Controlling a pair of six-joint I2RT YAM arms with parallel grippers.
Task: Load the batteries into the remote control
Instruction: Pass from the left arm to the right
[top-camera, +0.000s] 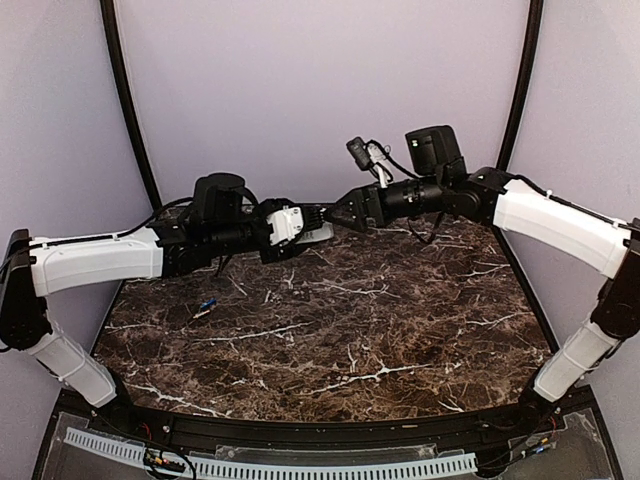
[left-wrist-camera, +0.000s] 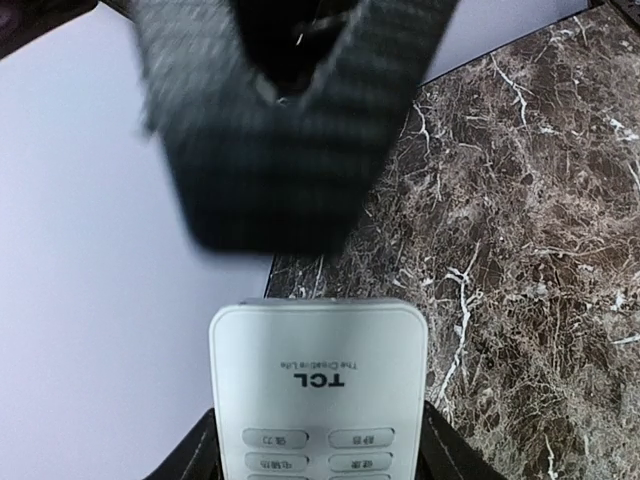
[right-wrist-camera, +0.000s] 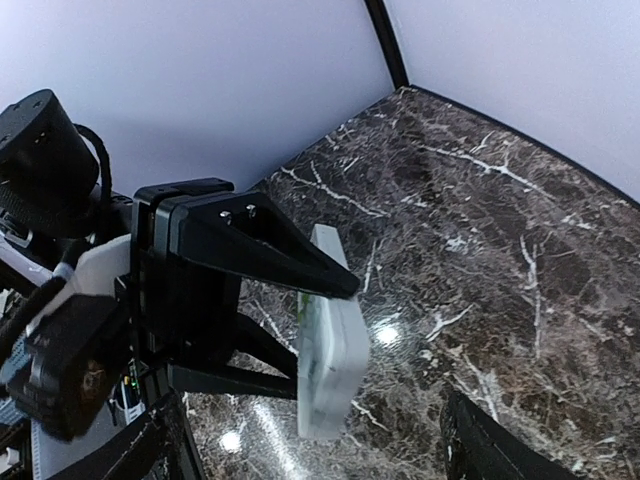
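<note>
The white remote control (top-camera: 318, 234) is held in the air at the back of the table, my left gripper (top-camera: 305, 225) shut on its sides. In the left wrist view its button face (left-wrist-camera: 318, 370) points at the camera between my left fingers (left-wrist-camera: 195, 455). My right gripper (top-camera: 345, 215) hovers just off the remote's free end, and it shows as a blurred black shape (left-wrist-camera: 280, 130) in the left wrist view. In the right wrist view the remote (right-wrist-camera: 335, 350) is edge-on ahead of my open right gripper (right-wrist-camera: 320, 465). A small blue battery (top-camera: 206, 307) lies on the table at the left.
The dark marble table (top-camera: 380, 320) has pale walls behind and beside it, with black poles (top-camera: 125, 90) at the back corners. A white slotted cable duct (top-camera: 270, 465) runs along the near edge between the arm bases.
</note>
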